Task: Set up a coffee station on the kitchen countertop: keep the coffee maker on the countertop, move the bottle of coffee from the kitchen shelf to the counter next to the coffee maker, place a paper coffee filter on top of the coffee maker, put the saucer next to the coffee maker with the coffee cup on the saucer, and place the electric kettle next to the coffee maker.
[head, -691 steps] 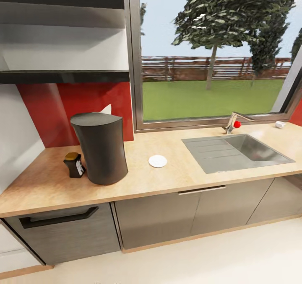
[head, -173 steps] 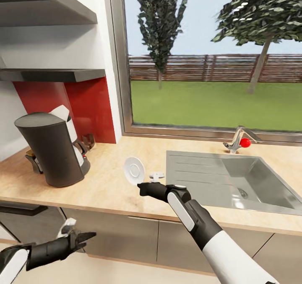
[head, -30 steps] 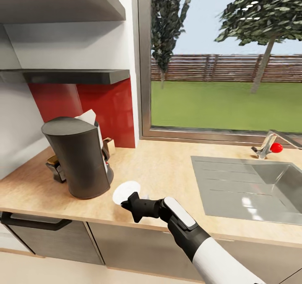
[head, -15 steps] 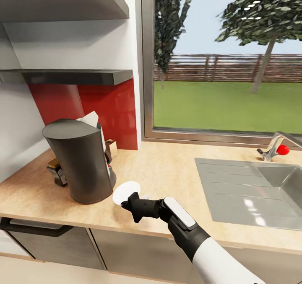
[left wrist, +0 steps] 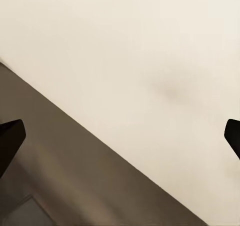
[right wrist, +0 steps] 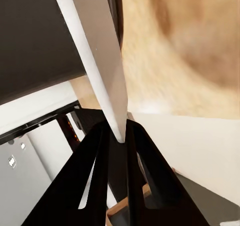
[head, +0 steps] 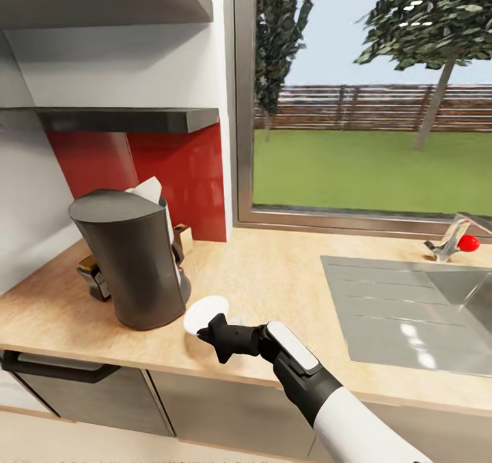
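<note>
Several of the station's pieces already cluster at the left end of the bench [head: 287, 278]: a dark bottle of coffee [head: 92, 277] sits just left of the coffee maker [head: 130, 258], clear of the red backsplash, and a white paper coffee filter [head: 147, 191] pokes up behind the maker's flat top. Just right of the maker's base, the saucer [head: 203, 313] hangs tilted on edge, low above the bench, because the right claw [head: 208, 332] is pinching its rim; the right wrist view shows the thin white disc [right wrist: 97, 61] wedged between the closed fingertips [right wrist: 107, 136]. That edge grip suits a flat plate and, I judge, lets it be laid down beside the maker. Further right lie the sink [head: 410, 313] and tap [head: 454, 239]. The left claw [left wrist: 120, 136] is spread wide, empty, over the floor.
</note>
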